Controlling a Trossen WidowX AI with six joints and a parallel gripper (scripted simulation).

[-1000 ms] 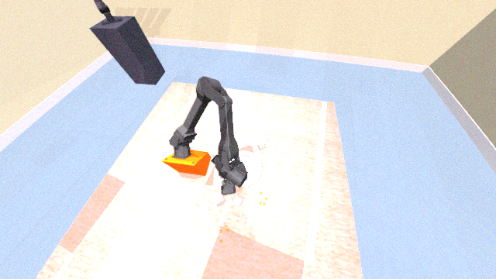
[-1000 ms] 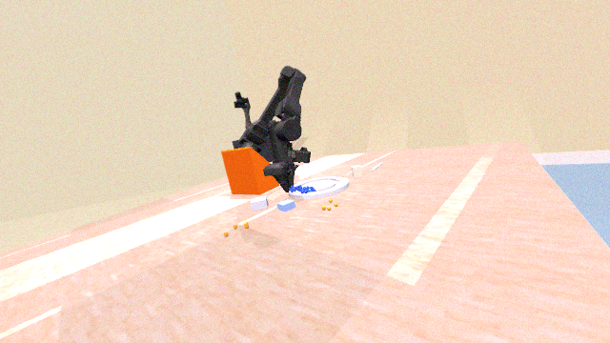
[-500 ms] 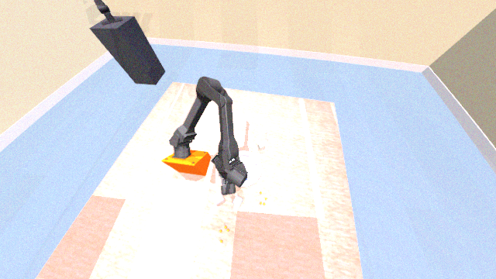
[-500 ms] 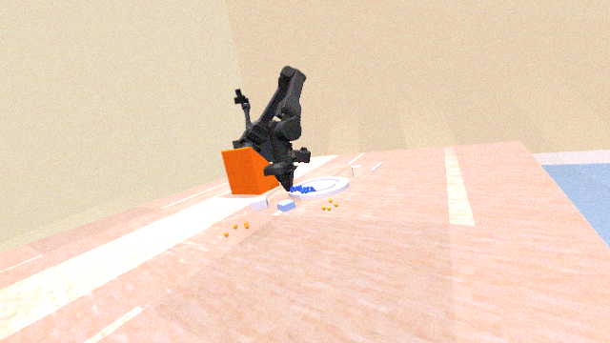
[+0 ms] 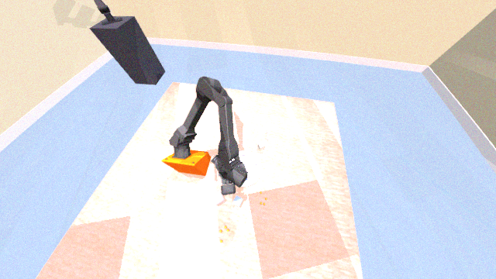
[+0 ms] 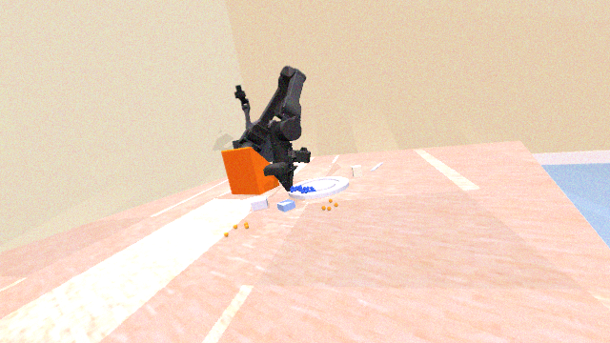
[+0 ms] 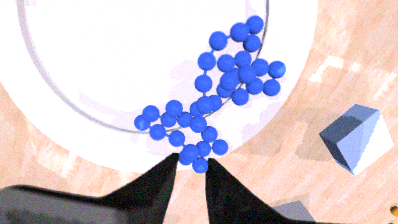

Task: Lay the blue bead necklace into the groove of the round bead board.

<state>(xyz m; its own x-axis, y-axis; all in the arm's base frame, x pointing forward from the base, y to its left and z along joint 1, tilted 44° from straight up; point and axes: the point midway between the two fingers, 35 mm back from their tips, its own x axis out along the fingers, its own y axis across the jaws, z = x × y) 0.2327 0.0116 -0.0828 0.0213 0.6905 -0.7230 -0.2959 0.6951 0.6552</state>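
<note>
The blue bead necklace (image 7: 225, 75) (image 6: 302, 189) lies bunched in a heap on the near edge of the round white bead board (image 7: 100, 60) (image 6: 336, 183). Part of it lies across the thin grey groove (image 7: 30, 55), and its lowest beads reach the board's rim. My gripper (image 7: 192, 161) (image 6: 289, 187) (image 5: 229, 190) is down at the board's edge, its dark fingers closed in on the lowest beads of the necklace. In the top view the arm hides the necklace.
A light blue block (image 7: 357, 140) (image 6: 286, 205) (image 5: 237, 198) and a white block (image 6: 259, 204) lie just beside the board. Small orange beads (image 6: 329, 205) (image 5: 263, 201) are scattered nearby. The arm stands on an orange base (image 5: 190, 163) (image 6: 245, 169). A dark box (image 5: 128, 50) hangs overhead.
</note>
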